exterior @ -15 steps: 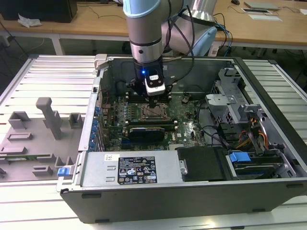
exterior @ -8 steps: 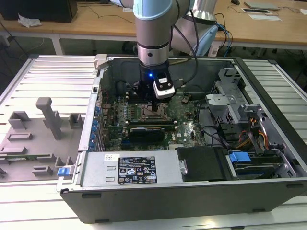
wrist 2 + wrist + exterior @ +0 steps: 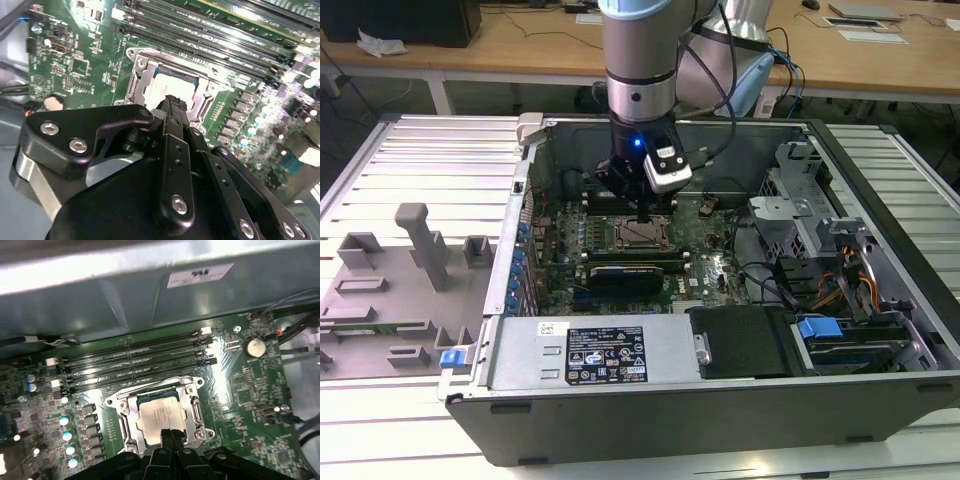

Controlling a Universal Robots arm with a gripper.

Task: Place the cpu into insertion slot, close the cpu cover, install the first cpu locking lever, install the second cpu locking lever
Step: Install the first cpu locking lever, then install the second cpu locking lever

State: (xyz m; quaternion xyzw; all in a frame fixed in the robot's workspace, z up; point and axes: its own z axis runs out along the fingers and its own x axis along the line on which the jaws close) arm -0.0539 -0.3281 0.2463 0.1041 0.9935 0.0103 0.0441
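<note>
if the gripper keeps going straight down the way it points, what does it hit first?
Likely the cpu: the gripper, fingers shut, points down just over its edge in the insertion slot. Depth unclear.

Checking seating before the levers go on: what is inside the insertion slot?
The cpu lies inside the insertion slot, its pale metal top showing through the cpu cover window. The end effector covers its near edge; the contacts beneath are hidden.
</note>
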